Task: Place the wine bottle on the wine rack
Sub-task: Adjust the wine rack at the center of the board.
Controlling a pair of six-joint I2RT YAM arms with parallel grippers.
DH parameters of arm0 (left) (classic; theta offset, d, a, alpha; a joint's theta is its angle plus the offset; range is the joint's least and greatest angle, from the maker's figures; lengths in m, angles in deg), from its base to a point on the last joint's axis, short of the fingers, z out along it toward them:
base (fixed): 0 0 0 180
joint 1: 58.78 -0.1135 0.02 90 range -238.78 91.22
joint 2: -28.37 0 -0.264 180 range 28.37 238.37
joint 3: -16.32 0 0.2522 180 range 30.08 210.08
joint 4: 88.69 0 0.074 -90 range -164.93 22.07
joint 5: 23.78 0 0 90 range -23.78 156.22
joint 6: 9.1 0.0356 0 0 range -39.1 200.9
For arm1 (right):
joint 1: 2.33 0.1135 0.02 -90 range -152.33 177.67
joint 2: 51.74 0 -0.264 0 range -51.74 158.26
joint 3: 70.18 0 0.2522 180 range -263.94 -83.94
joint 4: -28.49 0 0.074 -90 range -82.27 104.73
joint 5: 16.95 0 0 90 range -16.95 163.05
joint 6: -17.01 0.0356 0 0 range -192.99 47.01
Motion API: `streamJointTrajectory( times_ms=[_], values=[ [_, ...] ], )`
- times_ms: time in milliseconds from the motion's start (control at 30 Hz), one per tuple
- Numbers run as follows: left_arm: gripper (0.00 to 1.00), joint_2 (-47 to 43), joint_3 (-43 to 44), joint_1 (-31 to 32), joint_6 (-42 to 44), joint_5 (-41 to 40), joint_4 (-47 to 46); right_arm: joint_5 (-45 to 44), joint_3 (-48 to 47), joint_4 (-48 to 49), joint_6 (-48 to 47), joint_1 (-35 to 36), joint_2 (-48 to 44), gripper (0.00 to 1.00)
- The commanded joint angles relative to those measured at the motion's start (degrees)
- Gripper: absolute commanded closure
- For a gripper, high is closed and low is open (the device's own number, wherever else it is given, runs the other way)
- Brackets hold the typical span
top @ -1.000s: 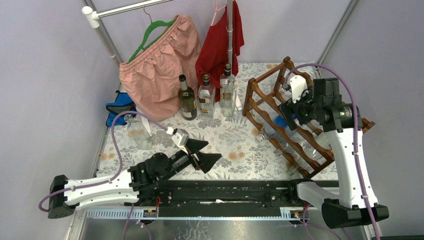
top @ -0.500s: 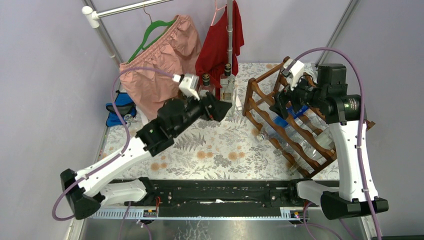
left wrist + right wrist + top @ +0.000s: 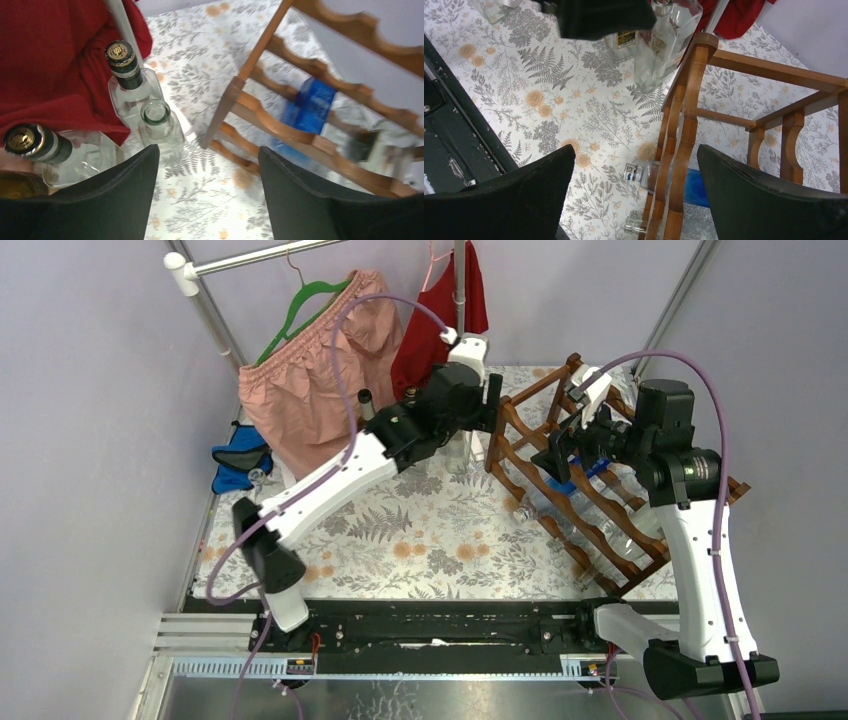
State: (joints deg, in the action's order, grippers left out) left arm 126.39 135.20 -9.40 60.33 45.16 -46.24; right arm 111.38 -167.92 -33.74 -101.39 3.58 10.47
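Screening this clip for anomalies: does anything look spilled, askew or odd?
Nothing spilled or toppled. One small clear bottle near a corner post of the wine rack stands uncapped, unlike the capped bottle right behind it.

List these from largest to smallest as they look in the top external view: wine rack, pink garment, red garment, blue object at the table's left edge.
1. wine rack
2. pink garment
3. red garment, partly hidden
4. blue object, partly hidden
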Motion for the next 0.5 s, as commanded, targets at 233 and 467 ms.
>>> streamJointTrajectory(
  times_ms=[233,467],
  values=[
    [0.27,14.30,16.77,-6.41,5.09,0.35,11.75,-1.80,2.04,5.18,3.34,0.24,-2.54,0.00],
    [0.33,17.08,16.82,-8.51,4.58,4.67,12.05,-0.75,3.28,5.79,3.79,0.18,-2.67,0.00]
  ],
)
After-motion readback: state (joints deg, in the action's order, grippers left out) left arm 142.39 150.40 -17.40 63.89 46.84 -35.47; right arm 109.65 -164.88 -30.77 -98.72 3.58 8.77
